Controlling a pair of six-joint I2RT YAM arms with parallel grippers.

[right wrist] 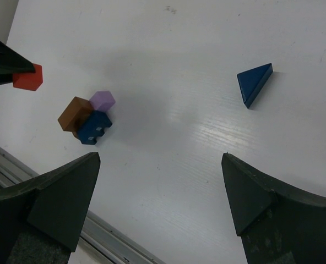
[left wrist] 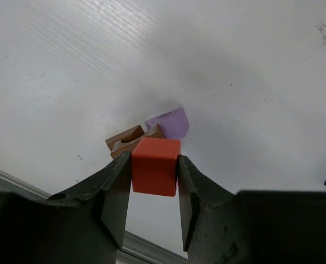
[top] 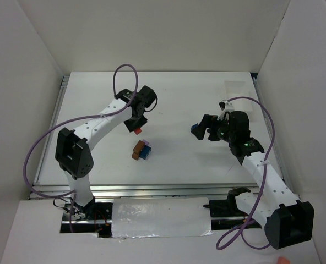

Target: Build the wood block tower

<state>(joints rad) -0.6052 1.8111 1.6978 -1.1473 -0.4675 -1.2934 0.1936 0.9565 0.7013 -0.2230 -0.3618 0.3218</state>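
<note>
My left gripper [top: 136, 124] is shut on a red cube [top: 137, 131] and holds it above the table, just behind the block cluster. The left wrist view shows the cube [left wrist: 155, 166] pinched between both fingers. The cluster [top: 141, 149] sits mid-table: a brown block [right wrist: 75, 114], a notched blue block [right wrist: 94, 127] and a pale purple block [right wrist: 103, 100], all touching. A blue triangular block [right wrist: 255, 82] lies alone on the table. My right gripper [top: 205, 129] is open and empty, raised beside the triangle [top: 195, 131].
A clear plastic tray [top: 237, 88] lies at the back right of the white table. White walls stand on both sides. A metal rail [right wrist: 97, 231] runs along the near table edge.
</note>
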